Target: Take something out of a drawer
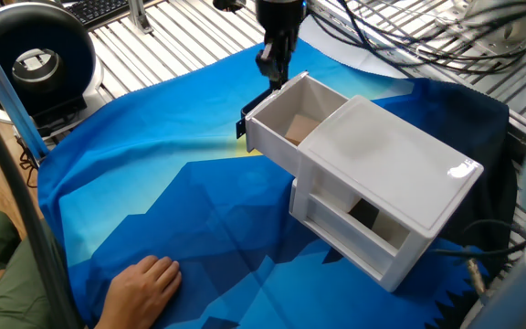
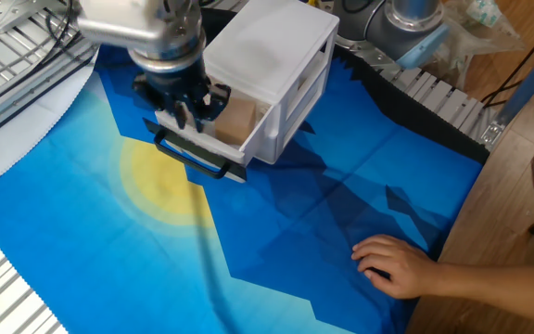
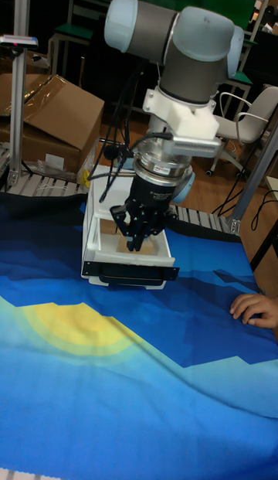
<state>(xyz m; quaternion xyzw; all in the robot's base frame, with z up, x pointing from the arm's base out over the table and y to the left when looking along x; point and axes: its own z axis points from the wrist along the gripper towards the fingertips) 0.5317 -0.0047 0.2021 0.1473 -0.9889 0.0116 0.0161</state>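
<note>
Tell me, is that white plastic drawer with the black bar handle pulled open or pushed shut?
Open. The white plastic drawer juts out from the white box, its black bar handle forward, showing the tan wooden cube inside.

White translucent plastic drawer (image 1: 286,126) with black bar handle (image 2: 191,155); light tan wooden cube (image 2: 236,121); blue cloth (image 1: 181,210) patterned with darker angular shapes, yellow sun (image 3: 73,326).

You've got a silver-grey UR5 arm (image 3: 197,43) with pale blue joint caps, white wrist block, black cables, black gripper (image 3: 136,236).
</note>
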